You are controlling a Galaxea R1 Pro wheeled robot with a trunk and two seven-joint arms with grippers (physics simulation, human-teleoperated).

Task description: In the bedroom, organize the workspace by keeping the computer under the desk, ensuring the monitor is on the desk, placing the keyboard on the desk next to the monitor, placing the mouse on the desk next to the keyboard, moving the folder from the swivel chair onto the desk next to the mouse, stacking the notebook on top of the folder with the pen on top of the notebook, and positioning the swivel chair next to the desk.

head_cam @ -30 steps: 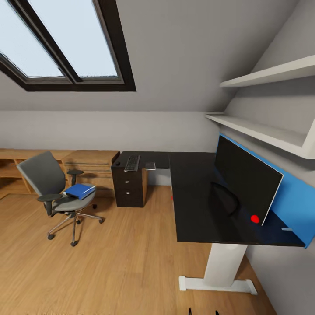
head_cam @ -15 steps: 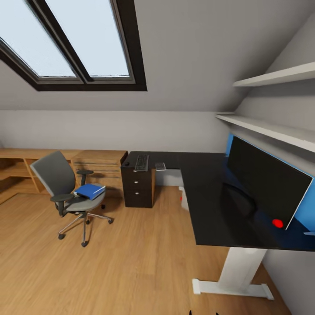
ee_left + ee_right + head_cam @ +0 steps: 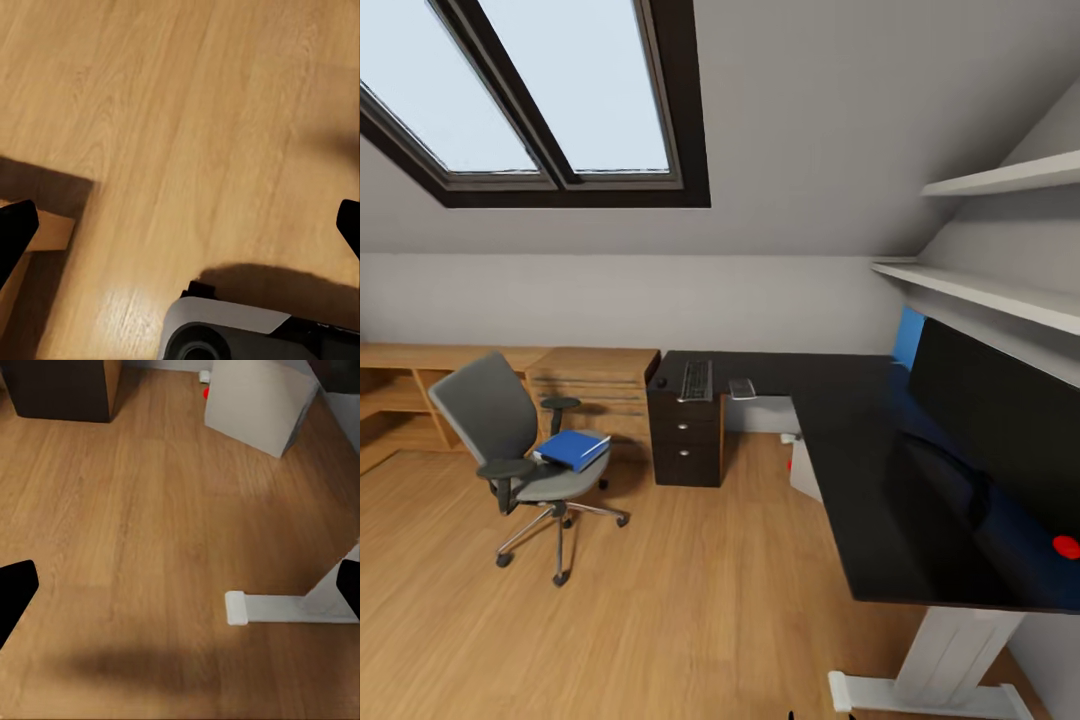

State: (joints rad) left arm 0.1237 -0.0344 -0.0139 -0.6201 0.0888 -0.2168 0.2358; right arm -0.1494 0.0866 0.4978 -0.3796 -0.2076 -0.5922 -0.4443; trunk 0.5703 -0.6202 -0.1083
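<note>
Hanging spread wide over the wooden floor (image 3: pixel 187 112), left gripper (image 3: pixel 180 225) with one dark fingertip at each edge of the left wrist view, gripping nothing and touching nothing; robot base (image 3: pixel 247 334) lying just under it. Hanging equally wide apart in the right wrist view, right gripper (image 3: pixel 180 589), also empty, above bare floor, with the white desk foot (image 3: pixel 289 607) just beyond its fingers and a pale computer case (image 3: pixel 259 405) farther ahead, beside the dark drawer unit (image 3: pixel 64 390).

Shifting since a second ago: whole head view swinging, so the dark surface (image 3: pixel 880 470) and monitor (image 3: pixel 1000 420) sliding toward the right edge, the monitor now partly cut off, and the skylight (image 3: pixel 530 90) looming larger; nothing among the objects themselves seeming to have moved.

Sitting well ahead of both grippers, far to the left gripper's side, swivel chair (image 3: pixel 510 440) carrying the blue folder (image 3: pixel 573 449) on its seat. Lying on the far end of the surface, above the drawer unit (image 3: pixel 687 440), keyboard (image 3: pixel 695 379) with a small mouse (image 3: pixel 660 382) at one side and a pale flat item, perhaps the notebook (image 3: pixel 742 388), at the other. Standing under the surface, white computer case (image 3: pixel 805 470), partly hidden.
</note>
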